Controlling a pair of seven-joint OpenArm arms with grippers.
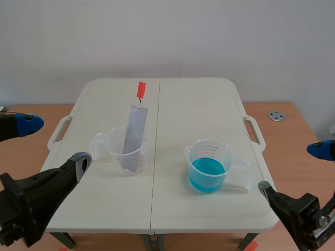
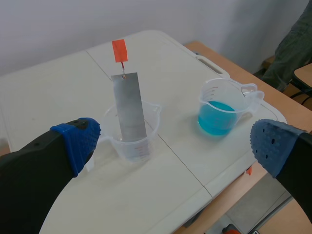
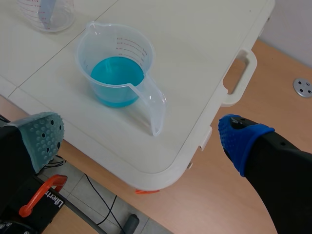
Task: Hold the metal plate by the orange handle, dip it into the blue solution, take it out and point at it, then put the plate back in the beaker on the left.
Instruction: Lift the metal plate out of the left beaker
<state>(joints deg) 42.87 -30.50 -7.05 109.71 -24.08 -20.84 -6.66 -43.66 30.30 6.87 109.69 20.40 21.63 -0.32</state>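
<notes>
Right now both of my grippers hang high at the near edge of the white table point(image 1: 199, 104), each with its fingers spread wide and nothing between them. My left gripper point(image 1: 55, 142) sits off the near left corner. My right gripper point(image 1: 291, 169) sits off the near right corner, partly over the wooden surface point(image 1: 298, 130) that the table stands on.

Just ahead of my left gripper stands the clear beaker point(image 1: 128, 151), left of the table's middle seam. The metal plate point(image 1: 134, 129) stands in it with its lower end inside, leaning against the rim, its upper half well above the beaker. At the plate's top end the orange handle point(image 1: 141, 90) hangs on a short, thin link, touched by neither gripper.

Ahead of my right gripper, right of the seam and well apart from the first beaker, stands the second beaker point(image 1: 209, 164). It holds the blue solution point(image 1: 208, 171) in its lower part, and its grip is turned toward my right side.

Farther off, a small metal disc point(image 1: 276, 115) lies on the wood beyond the table's right edge.
</notes>
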